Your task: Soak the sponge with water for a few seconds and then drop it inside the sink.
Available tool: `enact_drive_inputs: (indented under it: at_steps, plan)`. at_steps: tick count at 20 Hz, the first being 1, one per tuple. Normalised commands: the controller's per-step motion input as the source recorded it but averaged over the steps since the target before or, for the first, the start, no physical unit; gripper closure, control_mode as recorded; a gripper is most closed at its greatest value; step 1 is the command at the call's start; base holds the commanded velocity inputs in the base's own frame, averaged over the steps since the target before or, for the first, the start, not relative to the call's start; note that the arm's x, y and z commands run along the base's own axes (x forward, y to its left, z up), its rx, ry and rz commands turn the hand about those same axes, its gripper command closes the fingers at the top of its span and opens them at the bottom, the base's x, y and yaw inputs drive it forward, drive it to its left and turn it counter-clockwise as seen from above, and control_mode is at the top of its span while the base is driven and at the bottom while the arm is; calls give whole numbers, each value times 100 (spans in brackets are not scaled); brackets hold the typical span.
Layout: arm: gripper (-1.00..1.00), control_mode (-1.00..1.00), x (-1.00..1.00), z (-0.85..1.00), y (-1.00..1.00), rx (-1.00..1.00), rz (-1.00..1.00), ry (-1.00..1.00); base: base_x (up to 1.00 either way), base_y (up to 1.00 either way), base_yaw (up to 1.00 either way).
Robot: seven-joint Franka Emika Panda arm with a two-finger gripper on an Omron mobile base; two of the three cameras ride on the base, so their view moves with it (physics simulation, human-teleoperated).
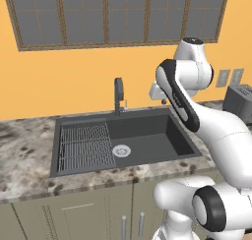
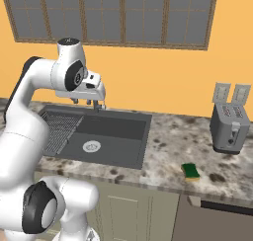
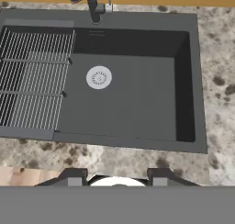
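The sponge (image 2: 190, 171), a small green block with a yellow layer, lies on the speckled counter right of the sink (image 2: 118, 136), near the front edge. My gripper (image 2: 82, 101) hangs above the sink's front part, far to the left of the sponge. In the hand view the gripper (image 3: 117, 177) is open, with nothing between its fingertips (image 3: 75, 177). That view looks down into the dark basin (image 3: 137, 103) with its silver drain (image 3: 98, 77) and wire rack (image 3: 32, 81). The dark faucet (image 1: 118, 95) stands at the back rim of the sink (image 1: 147, 135). No water stream is in view.
A silver toaster (image 2: 230, 126) stands on the counter at the far right, below two wall outlets (image 2: 231, 93). A wide window runs above the orange wall. Cabinet doors (image 1: 88, 214) sit under the counter.
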Motion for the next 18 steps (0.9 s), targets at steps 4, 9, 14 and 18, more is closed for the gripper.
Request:
enact_drive_inputs:
  at_steps: [4, 9, 14, 18]
  plan:
    - [-100, -100, 8, 0, -1, 0, 0, 0, 0, 0, 0]
    - [-100, -100, 14, 0, 0, 0, 0, 0, 0, 0, 0]
    - [-100, -100, 11, 0, 0, 0, 0, 0, 0, 0, 0]
    - [-100, -100, 17, 0, 3, 0, 0, 0, 0, 0, 0]
